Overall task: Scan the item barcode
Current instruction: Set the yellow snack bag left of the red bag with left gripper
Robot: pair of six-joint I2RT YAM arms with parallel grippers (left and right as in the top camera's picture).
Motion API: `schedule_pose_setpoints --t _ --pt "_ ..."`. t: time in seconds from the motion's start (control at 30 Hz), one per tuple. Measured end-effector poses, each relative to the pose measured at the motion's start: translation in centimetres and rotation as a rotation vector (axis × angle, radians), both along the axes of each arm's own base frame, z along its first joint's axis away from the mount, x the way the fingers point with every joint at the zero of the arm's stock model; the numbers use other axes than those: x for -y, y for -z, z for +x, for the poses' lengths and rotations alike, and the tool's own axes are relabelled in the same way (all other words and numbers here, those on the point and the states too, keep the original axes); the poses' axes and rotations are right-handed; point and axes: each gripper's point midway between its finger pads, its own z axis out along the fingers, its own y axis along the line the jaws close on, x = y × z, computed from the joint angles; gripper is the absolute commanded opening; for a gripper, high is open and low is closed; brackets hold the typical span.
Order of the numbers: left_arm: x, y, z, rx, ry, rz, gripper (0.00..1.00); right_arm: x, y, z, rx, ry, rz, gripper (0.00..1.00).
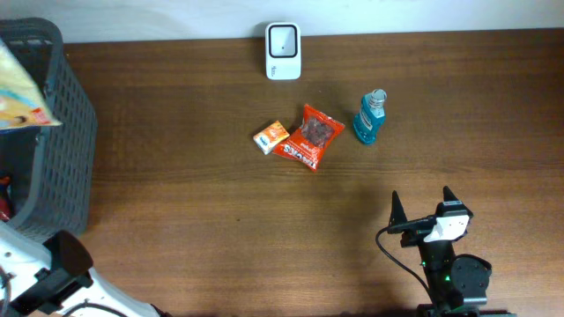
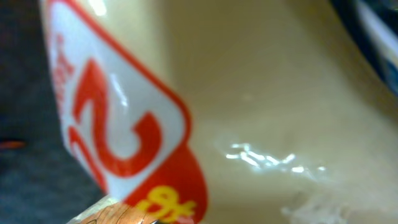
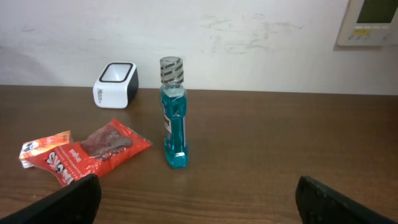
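Well, the packet [image 1: 19, 92] hangs above the basket [image 1: 70, 132] at far left, left gripper closed on it, the scanner [image 1: 283, 50] well off to its right, the right gripper [image 1: 421, 195] gaping idle.

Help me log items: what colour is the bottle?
Translucent blue; the bottle shows best in the right wrist view.

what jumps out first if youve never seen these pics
The blue bottle stands upright on the brown table, a red snack packet and white scanner nearby. The left wrist view is filled by a blurred beige packet with a red-and-white label.
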Motion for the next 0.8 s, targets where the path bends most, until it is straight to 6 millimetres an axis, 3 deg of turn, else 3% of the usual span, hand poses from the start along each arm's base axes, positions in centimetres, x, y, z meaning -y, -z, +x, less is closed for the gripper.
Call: schedule_pose_setpoints --t 0.03,0.2,0.37,0.47,0.53,0.63,0.8 --pt "1.4 -0.2 0.3 0.011 0.046 -0.028 0.0 0.0 0.0 0.0 0.0 0.0 0.0 0.99" --pt "12.8 0.1 2.4 -0.009 0.352 -0.128 0.0 0.0 0.0 0.0 0.0 0.0 0.0 0.99" --pt "21.7 0.5 3.0 -0.041 0.562 -0.1 0.0 0.0 0.0 0.0 0.0 0.0 0.0 0.99" --pt "25.4 2.3 2.9 -0.117 0.62 -0.033 0.0 0.0 0.0 0.0 0.0 0.0 0.0 0.98" --pt "27.8 4.9 2.9 -0.21 0.656 0.015 0.0 0.0 0.0 0.0 0.0 0.0 0.0 0.99" --pt "28.4 7.1 3.5 -0.27 0.649 0.033 0.0 0.0 0.0 0.0 0.0 0.0 0.0 0.99" --pt "31.0 14.2 5.4 -0.4 0.668 0.014 0.0 0.0 0.0 0.0 0.0 0.0 0.0 0.99"
